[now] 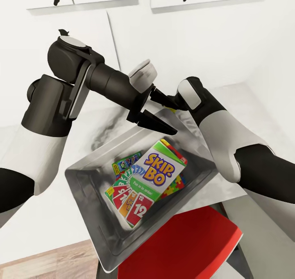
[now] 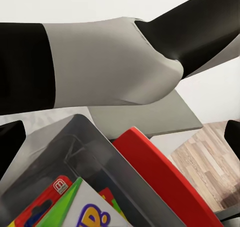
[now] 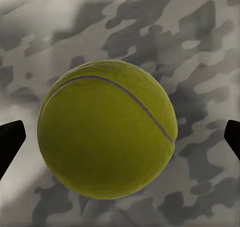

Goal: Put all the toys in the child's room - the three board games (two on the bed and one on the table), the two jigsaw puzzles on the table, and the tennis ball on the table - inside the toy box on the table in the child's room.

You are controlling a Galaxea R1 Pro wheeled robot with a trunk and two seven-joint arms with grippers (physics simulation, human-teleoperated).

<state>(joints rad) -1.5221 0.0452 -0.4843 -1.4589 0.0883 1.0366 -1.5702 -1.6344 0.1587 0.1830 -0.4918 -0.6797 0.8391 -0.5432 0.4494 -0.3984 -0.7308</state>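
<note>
The left gripper (image 1: 157, 115) hangs just above the far rim of the toy box (image 1: 88, 180), its two dark fingers spread wide with nothing between them; in the left wrist view the fingertips (image 2: 10, 142) sit at the two edges of the picture with the bin's contents between them. The right gripper (image 3: 120, 137) also has its jaws wide apart, the dark tips at either side of the right wrist view, and the tennis ball (image 3: 107, 129) lies between them on the mottled grey table (image 3: 200, 52); whether the fingers touch the ball cannot be told. In the head view the right wrist (image 1: 190, 94) sits just beyond the toy box's far edge, close to the left gripper, and hides the ball. Inside the toy box the Skip-Bo box (image 1: 157, 170) lies tilted on top of the pile, its cover reading "SKIP-BO", with red and green cards marked "12" printed below the title. Under it, towards the bin's far side, a blue-green board game (image 1: 125, 162) peeks out, and a jigsaw puzzle (image 1: 176, 186) shows at the Skip-Bo box's right side. The left wrist view shows the right forearm (image 2: 110, 62) crossing over the bin, and a red seat (image 2: 160, 177) just beside the toy box, over wood floor (image 2: 210, 162).
</note>
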